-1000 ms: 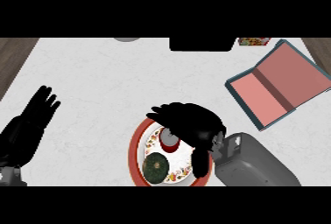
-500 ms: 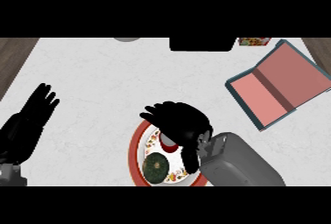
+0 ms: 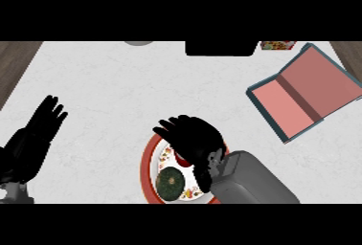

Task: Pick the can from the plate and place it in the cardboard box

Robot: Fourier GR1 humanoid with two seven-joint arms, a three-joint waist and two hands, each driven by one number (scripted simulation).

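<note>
Right hand sits over the plate, fingers spread & bent down across its upper half, not closed on anything I can make out. Can is on the plate below the palm: I see a bit of red, just under the hand, prob. not touched yet, but the hand hides the gap so I can't be sure. Left hand rests at the view's left w/ fingers straight, well apart from everything.

Progress: early. Grasp not made, nothing lifted; carry to the cardboard box at upper right & release are left.

Materials: plate is round w/ a red rim & a white, speckled-pattern centre. Box lies open, flat pinkish inside w/ a bluish edge. Counter is pale, faintly marbled.
</note>
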